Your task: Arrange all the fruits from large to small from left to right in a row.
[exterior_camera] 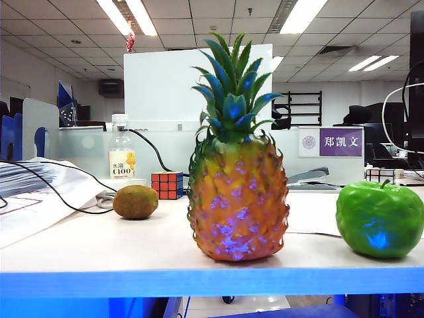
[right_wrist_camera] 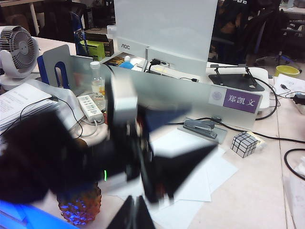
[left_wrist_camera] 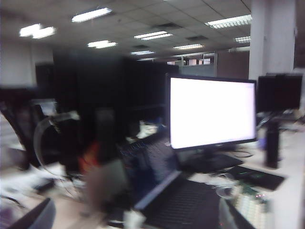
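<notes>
Nearest on the pale tabletop [exterior_camera: 79, 255] stands the large orange-yellow pineapple with a green spiky crown [exterior_camera: 237, 175], upright at centre; the glossy bright green apple [exterior_camera: 379, 219] sits well right, the small fuzzy brown oval kiwi [exterior_camera: 135, 201] farther back left. Left tool unseen, its wrist view showing only blurred office. Right tool [right_wrist_camera: 136, 217] shows dark fingers pressed together near the pineapple [right_wrist_camera: 79, 205], holding nothing.

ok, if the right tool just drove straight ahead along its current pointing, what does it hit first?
Probably the left arm, a dark blur lying across just ahead of the right tool. Depth is unclear; past it, the white papers on the table.
</notes>
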Tool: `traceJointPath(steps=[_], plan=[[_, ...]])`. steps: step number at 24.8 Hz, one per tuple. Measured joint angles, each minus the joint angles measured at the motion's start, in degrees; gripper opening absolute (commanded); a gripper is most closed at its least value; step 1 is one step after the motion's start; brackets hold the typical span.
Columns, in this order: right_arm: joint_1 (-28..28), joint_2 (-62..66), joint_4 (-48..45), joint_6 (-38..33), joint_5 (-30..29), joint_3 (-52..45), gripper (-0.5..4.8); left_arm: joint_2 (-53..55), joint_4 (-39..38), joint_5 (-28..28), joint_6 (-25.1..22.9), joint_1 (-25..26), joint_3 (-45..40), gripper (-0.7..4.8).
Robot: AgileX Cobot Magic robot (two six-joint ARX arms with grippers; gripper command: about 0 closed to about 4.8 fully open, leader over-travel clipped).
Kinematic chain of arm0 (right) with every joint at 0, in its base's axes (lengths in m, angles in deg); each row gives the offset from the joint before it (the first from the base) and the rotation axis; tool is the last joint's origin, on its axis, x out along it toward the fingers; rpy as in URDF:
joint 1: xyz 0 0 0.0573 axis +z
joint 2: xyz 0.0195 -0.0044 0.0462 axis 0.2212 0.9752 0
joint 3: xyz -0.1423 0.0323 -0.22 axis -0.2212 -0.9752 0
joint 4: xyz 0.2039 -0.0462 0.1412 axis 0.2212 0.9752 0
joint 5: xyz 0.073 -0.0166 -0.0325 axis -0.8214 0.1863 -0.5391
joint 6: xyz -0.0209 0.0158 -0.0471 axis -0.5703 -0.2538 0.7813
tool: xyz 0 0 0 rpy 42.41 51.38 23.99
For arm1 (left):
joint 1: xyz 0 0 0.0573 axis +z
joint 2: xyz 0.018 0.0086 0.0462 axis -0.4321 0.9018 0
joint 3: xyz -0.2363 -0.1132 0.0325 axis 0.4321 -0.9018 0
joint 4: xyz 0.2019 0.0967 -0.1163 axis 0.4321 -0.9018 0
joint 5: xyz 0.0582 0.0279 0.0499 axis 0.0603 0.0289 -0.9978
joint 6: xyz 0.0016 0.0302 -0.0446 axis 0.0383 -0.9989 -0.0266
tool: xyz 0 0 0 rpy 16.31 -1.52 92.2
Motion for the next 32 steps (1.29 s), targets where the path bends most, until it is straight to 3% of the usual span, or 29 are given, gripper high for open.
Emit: traceJointPath(steps=[3, 9, 11, 12, 15, 17, 22, 29, 32], plan=[[0.0, 0.0, 0.1, 0.2, 0.0, 1.6, 0.17, -4.3, -18.4, 0.8, -6.3, 5.6, 10.2, 4.79], [0.0, -0.1, 0.3, 1.3, 0.2, 5.0, 0.17, -17.0, -44.8, 4.1, -6.1, 23.6, 12.5, 4.79], [0.0, 0.0, 0.3, 1.7, 0.3, 5.0, 0.17, -20.5, -54.6, 12.5, -5.2, 31.8, 12.6, 4.79], [0.0, 0.0, 0.3, 2.4, 0.5, 5.0, 0.18, -21.4, -62.6, 22.3, -2.4, 38.4, 12.8, 4.79], [0.0, 0.3, 0.3, 2.9, 1.0, 4.9, 0.18, -20.6, -74.2, 37.1, 0.7, 45.7, 12.3, 4.79], [0.1, 0.7, 0.3, 3.2, 1.2, 4.3, 0.18, -20.0, -81.9, 42.9, 0.5, 48.4, 9.4, 4.79], [0.8, 3.0, 0.4, 4.2, -0.8, 1.5, 0.18, -19.6, -91.8, 42.0, -5.8, 49.9, 3.8, 4.79], [1.2, 10.8, 0.4, 4.3, -10.2, -1.1, 0.18, -19.1, -92.0, 34.6, -11.0, 50.0, -0.1, 4.79], [1.2, 13.1, 0.4, 4.3, -11.4, -1.2, 0.18, -17.8, -92.3, 31.4, -12.6, 50.0, -0.7, 4.79]])
